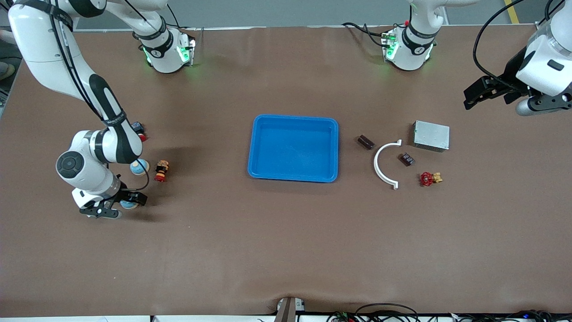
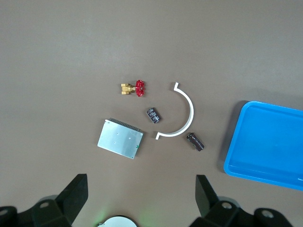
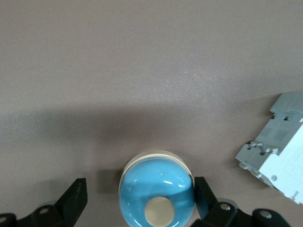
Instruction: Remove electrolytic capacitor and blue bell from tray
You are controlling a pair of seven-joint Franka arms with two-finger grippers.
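Observation:
A blue dome bell (image 3: 156,196) with a cream button on top sits on the table at the right arm's end. My right gripper (image 3: 139,198) is low around it and open, one finger on each side; the same bell (image 1: 129,205) and right gripper (image 1: 117,206) show in the front view. Two dark capacitors lie at the left arm's end, one (image 1: 366,142) beside the blue tray (image 1: 254,147), the other (image 1: 406,159) inside a white curved piece (image 1: 383,167). My left gripper (image 1: 469,97) hangs open and empty high over the table's end; the capacitors (image 2: 153,115) (image 2: 194,141) lie well below it.
A silver box (image 1: 431,135) and a red-handled valve (image 1: 429,179) lie near the capacitors. A second blue dome (image 1: 138,167), a small toy figure (image 1: 161,170) and a grey breaker (image 3: 279,156) lie close to the bell. The tray stands mid-table.

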